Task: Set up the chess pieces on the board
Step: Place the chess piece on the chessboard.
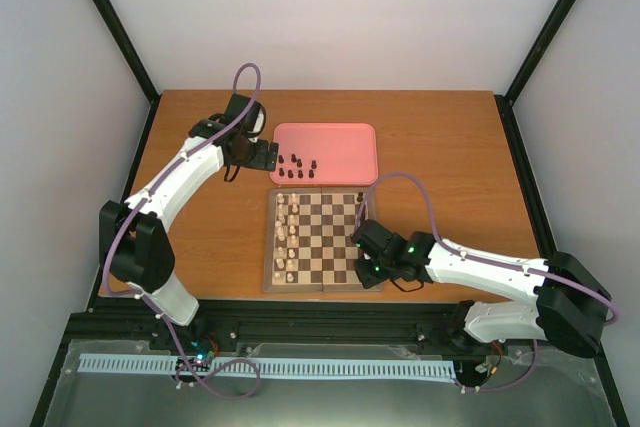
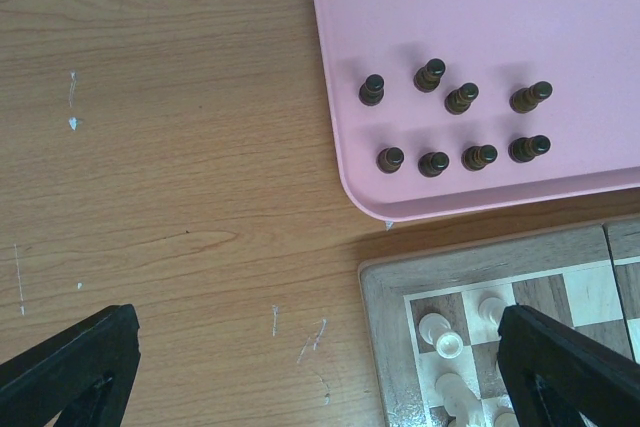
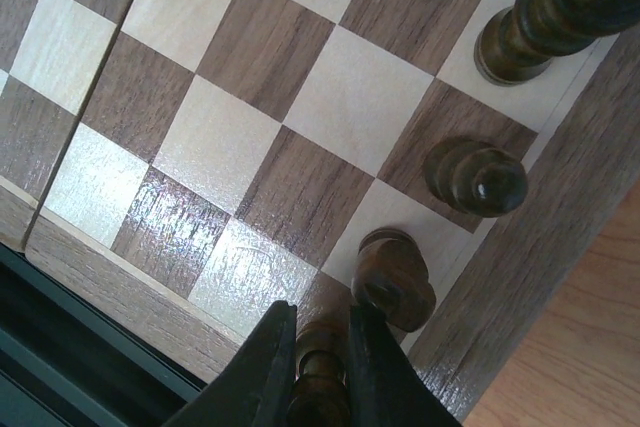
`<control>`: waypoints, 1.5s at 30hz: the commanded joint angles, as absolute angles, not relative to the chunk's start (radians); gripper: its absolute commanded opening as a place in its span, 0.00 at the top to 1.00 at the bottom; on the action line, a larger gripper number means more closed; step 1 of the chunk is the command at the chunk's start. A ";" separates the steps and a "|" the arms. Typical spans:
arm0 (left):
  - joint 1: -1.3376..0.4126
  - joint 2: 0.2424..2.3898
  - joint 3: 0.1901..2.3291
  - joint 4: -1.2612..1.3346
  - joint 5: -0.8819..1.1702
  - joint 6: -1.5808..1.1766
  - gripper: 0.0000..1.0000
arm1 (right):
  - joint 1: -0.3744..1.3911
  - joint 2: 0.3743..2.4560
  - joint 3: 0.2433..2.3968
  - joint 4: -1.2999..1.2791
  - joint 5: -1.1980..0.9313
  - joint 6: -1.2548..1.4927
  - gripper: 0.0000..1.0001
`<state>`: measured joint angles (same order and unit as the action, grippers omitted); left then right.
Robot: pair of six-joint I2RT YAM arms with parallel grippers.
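The board [image 1: 325, 237] lies in the middle of the table. My right gripper [image 1: 366, 269] hangs over its near right corner. In the right wrist view this gripper [image 3: 322, 327] is shut on a dark chess piece [image 3: 320, 387] standing on the corner square. Three more dark pieces [image 3: 393, 280] stand along the same edge row beside it. Several dark chess pieces [image 2: 433, 162] stand on the pink tray [image 2: 500, 7]. My left gripper [image 2: 320, 377] is open over bare table wood just left of the tray and the board's far left corner [image 2: 385, 307], holding nothing.
Cream-white pieces [image 1: 285, 237] fill the board's two left columns and show in the left wrist view [image 2: 440, 332]. The pink tray [image 1: 340, 147] sits just behind the board. A black rail runs along the table's near edge [image 1: 320, 322].
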<state>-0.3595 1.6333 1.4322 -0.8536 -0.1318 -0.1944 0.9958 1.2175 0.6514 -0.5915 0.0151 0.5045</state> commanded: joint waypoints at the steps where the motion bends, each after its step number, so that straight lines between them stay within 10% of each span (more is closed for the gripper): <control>1: -0.367 1.640 1.447 -0.841 -0.138 -0.184 0.00 | 1.008 1.225 0.642 -0.569 0.033 0.493 0.96; 45: -0.367 1.628 1.448 -0.842 -0.146 -0.179 0.00 | 1.008 1.201 0.825 -0.811 -0.001 0.433 0.60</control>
<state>-0.3595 1.6409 1.4322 -0.8532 -0.1322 -0.1944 0.9974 1.2339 0.7532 -0.7288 0.0063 0.4461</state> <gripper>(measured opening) 0.997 0.384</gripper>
